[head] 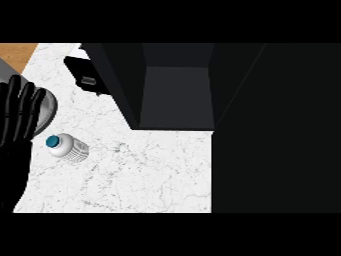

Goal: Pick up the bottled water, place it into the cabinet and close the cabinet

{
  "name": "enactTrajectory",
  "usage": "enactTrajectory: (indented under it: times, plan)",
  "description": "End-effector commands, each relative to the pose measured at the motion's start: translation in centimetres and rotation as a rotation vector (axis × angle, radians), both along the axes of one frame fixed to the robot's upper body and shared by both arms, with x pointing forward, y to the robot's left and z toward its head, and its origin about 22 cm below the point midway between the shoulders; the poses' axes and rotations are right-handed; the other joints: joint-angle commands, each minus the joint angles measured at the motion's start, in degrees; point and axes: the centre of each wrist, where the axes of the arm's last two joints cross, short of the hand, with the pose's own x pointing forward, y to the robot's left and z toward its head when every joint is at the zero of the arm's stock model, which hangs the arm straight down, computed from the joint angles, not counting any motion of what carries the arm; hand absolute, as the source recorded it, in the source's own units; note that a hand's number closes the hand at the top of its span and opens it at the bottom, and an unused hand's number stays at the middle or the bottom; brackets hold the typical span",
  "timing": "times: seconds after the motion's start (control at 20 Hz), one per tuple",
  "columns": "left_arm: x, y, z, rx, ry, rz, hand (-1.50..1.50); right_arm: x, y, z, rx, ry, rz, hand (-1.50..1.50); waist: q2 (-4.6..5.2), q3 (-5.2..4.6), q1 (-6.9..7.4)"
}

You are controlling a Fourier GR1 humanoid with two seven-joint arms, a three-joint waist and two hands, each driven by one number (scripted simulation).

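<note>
On the marble table (151,175), the bottle (68,147) stands near the left edge, blue cap up, just beside the left hand (10,117), whose fingers are straight and hold nothing. The cabinet (174,95) is open, well apart to the upper right. The right hand seems out of view. Risk: a sideways brush from those straight fingers could tip the bottle and roll it off the table.
</note>
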Motion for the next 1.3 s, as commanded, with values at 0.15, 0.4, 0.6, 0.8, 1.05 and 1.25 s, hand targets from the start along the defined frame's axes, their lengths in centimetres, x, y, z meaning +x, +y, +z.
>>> enactTrajectory:
  times: [0.15, 0.4, 0.6, 0.8, 1.05, 1.25]
  plan:
    - [1.1, 4.7, 0.1, -0.002, -0.025, -0.390, -1.50, -1.6, -0.4, 0.3, -0.047, 0.000, 0.017, -1.50, -0.23, 1.03, -1.17]
    - [1.3, 7.3, -2.9, -0.085, 0.204, -0.657, -1.50, -2.7, 2.1, 0.0, -0.014, 0.064, 0.241, -1.50, -0.08, 0.99, -1.14]
    - [1.4, 14.2, -1.9, -0.110, 0.213, -0.710, -1.50, -4.6, 3.3, 1.2, -0.013, 0.067, 0.280, -1.50, -0.37, 1.10, -0.84]
    - [1.5, 19.7, -0.2, -0.112, 0.238, -0.738, -1.50, -6.3, 3.6, 1.9, -0.004, 0.092, 0.281, -1.50, -0.31, 1.25, -0.77]
    - [2.7, 22.3, 2.8, -0.105, 0.295, -0.742, -1.50, -7.4, 5.2, 3.9, -0.014, 0.087, 0.282, -1.50, -0.22, 1.29, -0.67]
    - [3.4, 22.6, 1.6, -0.078, 0.334, -0.736, -1.50, -8.6, 6.0, 5.1, -0.006, 0.103, 0.283, -1.50, -0.23, 1.28, -0.65]
